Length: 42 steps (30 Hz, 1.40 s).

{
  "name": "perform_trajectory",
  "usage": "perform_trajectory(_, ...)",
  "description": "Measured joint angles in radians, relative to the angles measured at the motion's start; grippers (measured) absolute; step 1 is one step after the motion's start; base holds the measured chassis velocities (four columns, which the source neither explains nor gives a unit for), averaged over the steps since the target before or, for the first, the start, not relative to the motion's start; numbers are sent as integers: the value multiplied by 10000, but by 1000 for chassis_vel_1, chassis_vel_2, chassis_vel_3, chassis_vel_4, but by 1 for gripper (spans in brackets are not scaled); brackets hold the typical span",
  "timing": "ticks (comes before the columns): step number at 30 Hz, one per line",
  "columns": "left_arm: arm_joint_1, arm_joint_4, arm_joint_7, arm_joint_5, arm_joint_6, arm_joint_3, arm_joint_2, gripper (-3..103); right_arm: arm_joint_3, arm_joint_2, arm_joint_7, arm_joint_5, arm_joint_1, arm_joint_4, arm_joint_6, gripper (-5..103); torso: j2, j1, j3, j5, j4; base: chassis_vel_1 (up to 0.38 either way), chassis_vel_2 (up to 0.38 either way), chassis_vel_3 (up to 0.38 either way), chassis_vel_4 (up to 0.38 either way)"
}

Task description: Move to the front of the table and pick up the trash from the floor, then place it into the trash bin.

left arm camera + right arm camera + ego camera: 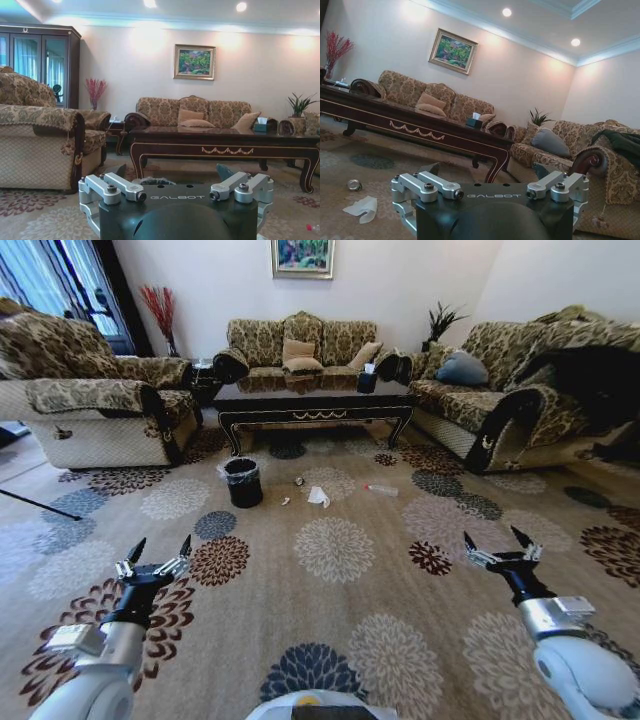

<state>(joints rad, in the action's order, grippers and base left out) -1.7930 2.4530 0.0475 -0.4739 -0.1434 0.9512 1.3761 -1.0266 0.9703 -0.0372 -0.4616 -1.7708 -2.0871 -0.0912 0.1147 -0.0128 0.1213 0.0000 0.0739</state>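
From the head camera, a living room: the dark table (pixel 318 405) stands across the far carpet (pixel 330 610) between sofas. In front of it on the floor sits the black bin (pixel 242 482), and just beside it to the right lies the trash: a crumpled white tissue (pixel 318 496), a small round metal bit (pixel 299 481), a tiny white scrap (pixel 285 501) and a clear bottle (pixel 381 489) farther right. The left tool (pixel 158 555) and right tool (pixel 500 542) hang low above the near carpet, well apart from the litter, each with fingers spread.

Left wrist camera: the table (pixel 225 142) ahead, beyond the spread tool.

Right wrist camera: tissue (pixel 362 207) and metal bit (pixel 354 185) on the carpet before the table (pixel 415 127).
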Motion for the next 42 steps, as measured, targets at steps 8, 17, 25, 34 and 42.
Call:
perform_trajectory(8,9,-508,22,312,178,-162,119,100,-37,99,-10,3,-99,-258,-7,100,-303,44,-256,-1,1,0,0,0,0)
perform_trajectory(17,-35,-612,69,374,308,-184,163,100,25,291,-185,-96,-246,-939,10,100,-682,110,-574,-1,1,0,0,0,0)
perform_trajectory(25,-13,-497,68,330,356,-230,170,100,-10,407,-634,-132,-302,-935,-210,100,-1002,124,-873,0,0,0,0,0,0)
perform_trajectory(34,46,-662,42,550,709,-366,187,100,24,670,-10,-600,-304,-576,-1800,100,-1084,125,-938,-1,0,0,0,0,0)
perform_trajectory(42,-68,-912,-51,1207,963,-702,340,100,544,1590,1741,-489,-281,-232,-2604,100,-1059,126,-915,-1,3,0,0,0,0)
